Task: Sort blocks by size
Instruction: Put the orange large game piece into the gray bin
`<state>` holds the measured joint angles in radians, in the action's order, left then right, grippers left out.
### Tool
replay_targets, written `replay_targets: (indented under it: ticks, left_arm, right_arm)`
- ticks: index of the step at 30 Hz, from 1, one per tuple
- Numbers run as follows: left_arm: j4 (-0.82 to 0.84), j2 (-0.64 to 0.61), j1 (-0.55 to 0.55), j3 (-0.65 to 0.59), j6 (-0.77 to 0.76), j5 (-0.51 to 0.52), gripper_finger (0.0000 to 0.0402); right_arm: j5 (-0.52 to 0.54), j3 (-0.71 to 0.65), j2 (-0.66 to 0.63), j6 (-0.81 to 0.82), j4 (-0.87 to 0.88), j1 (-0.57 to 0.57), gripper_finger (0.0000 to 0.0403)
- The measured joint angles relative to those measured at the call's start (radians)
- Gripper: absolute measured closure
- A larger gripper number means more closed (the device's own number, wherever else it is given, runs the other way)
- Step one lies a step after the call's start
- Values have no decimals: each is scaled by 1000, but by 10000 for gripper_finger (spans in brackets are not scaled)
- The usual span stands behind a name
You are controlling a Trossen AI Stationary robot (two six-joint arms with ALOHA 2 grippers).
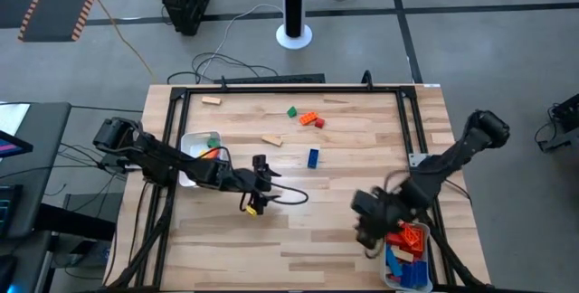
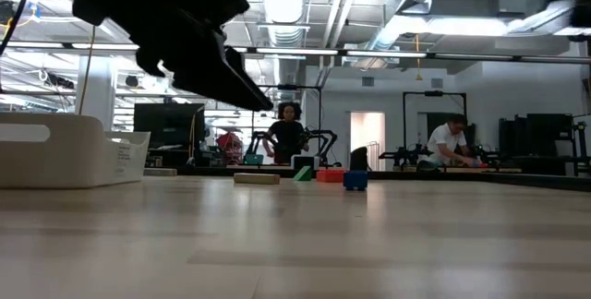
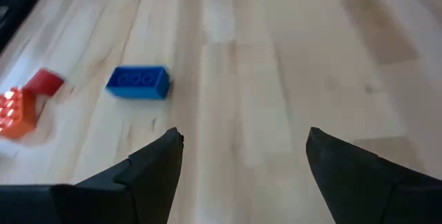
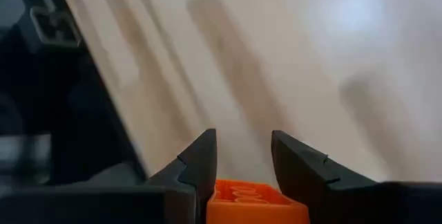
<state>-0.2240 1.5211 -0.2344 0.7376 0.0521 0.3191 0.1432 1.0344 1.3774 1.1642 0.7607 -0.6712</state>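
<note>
The left gripper (image 1: 264,174) hangs over the middle of the light wooden table (image 1: 345,243), its two dark fingers (image 3: 148,165) spread wide with nothing between them. Ahead of the open jaws, a blue rectangular studded brick (image 3: 139,82) lies flat, its long axis running near to far in the high view, well apart from the gripper. Further off, an orange studded brick (image 3: 15,112) and a small red block (image 3: 45,81) sit close together, with a green block (image 1: 292,111) and two tan wooden bars (image 1: 271,139) nearby.

The right gripper (image 4: 243,169), above the table's near right, pinches an orange studded brick (image 4: 255,202) between narrowly set fingers; which way its long axis runs cannot be told. Just beside it, a white rectangular tray (image 1: 390,278) holds red, orange and blue blocks. A second white tray (image 1: 188,141) at the left holds green and orange pieces.
</note>
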Motion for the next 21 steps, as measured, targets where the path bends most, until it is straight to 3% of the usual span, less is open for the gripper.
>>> replay_targets:
  ticks: [13, 21]
  left_arm:
    - [70, 1, 117, 0, 21, -32, 109]
    - [86, 2, 232, 7, 31, -135, 109]
  right_arm:
    - [42, 0, 40, 681, 207, -375, 241]
    - [43, -1, 80, 799, 220, -422, 187]
